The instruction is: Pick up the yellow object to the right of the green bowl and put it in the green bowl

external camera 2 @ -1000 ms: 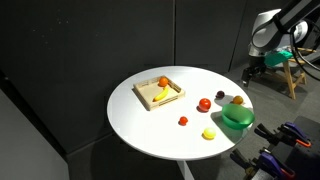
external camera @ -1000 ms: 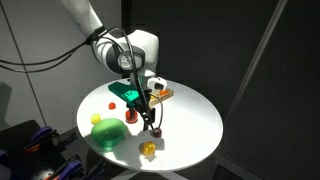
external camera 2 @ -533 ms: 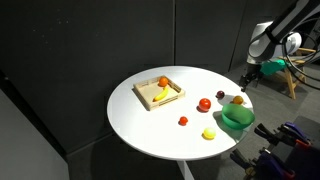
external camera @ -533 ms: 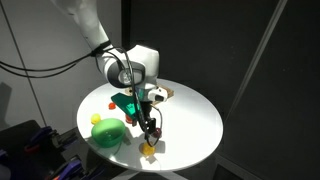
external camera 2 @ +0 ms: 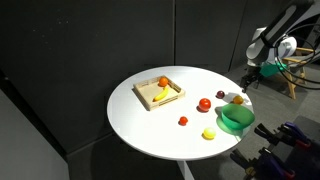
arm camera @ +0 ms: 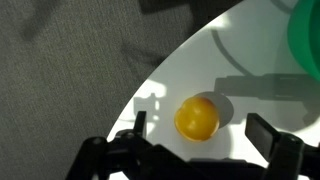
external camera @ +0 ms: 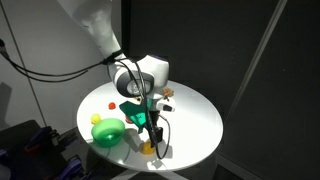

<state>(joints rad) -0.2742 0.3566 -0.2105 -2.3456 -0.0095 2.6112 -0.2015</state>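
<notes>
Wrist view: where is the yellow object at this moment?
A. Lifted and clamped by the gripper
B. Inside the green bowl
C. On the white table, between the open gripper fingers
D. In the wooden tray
C: the yellow object lies on the white table, with the fingers of the gripper standing apart on either side and not touching it; the green bowl is off at the corner of the view.

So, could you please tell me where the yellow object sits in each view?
In an exterior view: yellow object low centre, right of the green bowl, below the jaws.
In an exterior view: object far right, just behind the bowl.
Wrist view: object centre, between the jaws; bowl top right.
Shared landmark: the green bowl.
</notes>
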